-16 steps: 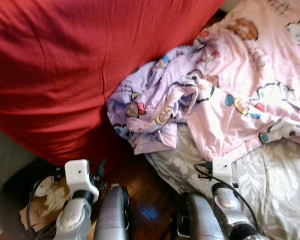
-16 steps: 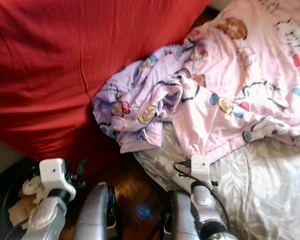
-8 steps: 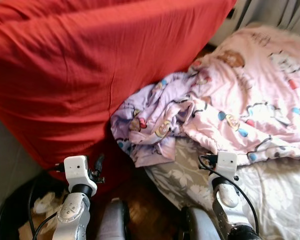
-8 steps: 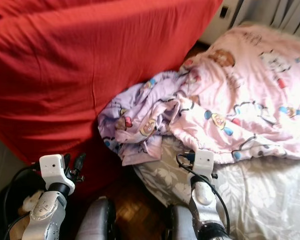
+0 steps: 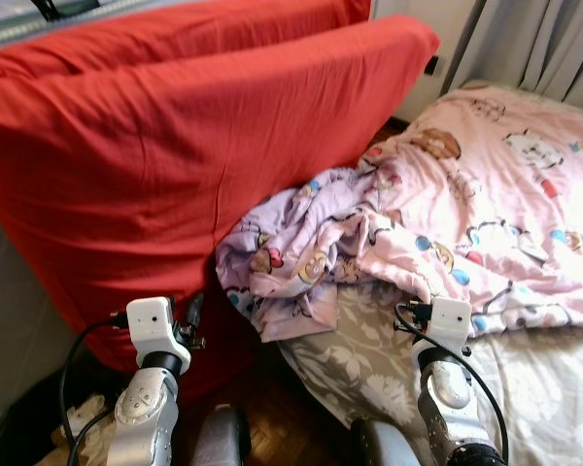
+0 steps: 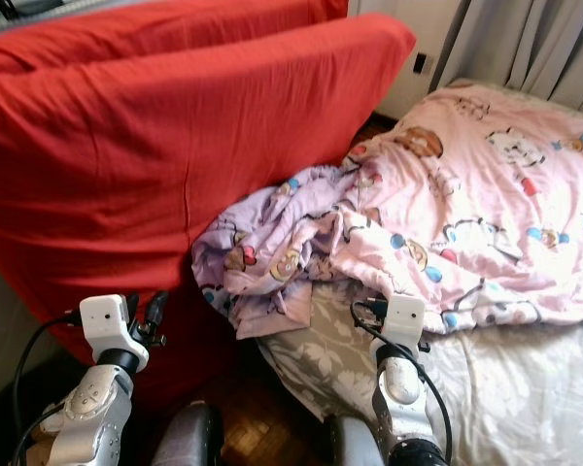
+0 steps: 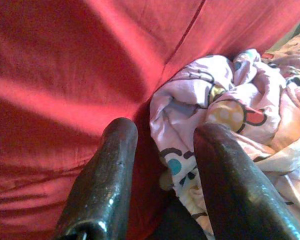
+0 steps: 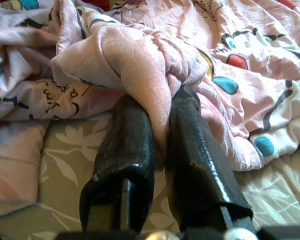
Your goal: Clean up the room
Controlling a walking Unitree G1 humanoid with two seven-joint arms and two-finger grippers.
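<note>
A pink cartoon-print blanket (image 5: 496,194) lies over a bed with a grey floral sheet (image 5: 355,354). Its lilac end (image 5: 291,252) is bunched against a big red cushion (image 5: 155,146). My right gripper (image 8: 160,100) is shut on a fold of the pink blanket's near edge (image 8: 140,60), just above the floral sheet. In the eye views that wrist (image 5: 451,318) sits at the blanket's hem. My left gripper (image 7: 167,129) is open and holds nothing. It points at the seam between the red cushion (image 7: 65,75) and the lilac bunch (image 7: 225,100).
A black bin (image 5: 29,427) with crumpled paper stands at the lower left, beside my left arm. Dark wooden floor (image 5: 272,422) shows between cushion and bed. Grey curtains (image 5: 549,44) and a white wall with a socket (image 5: 432,65) are behind the bed.
The camera has lifted and pulled back, so the cushion's top, the wall and the curtains now show. The right gripper stays on the blanket's edge and the left stays open by the cushion.
</note>
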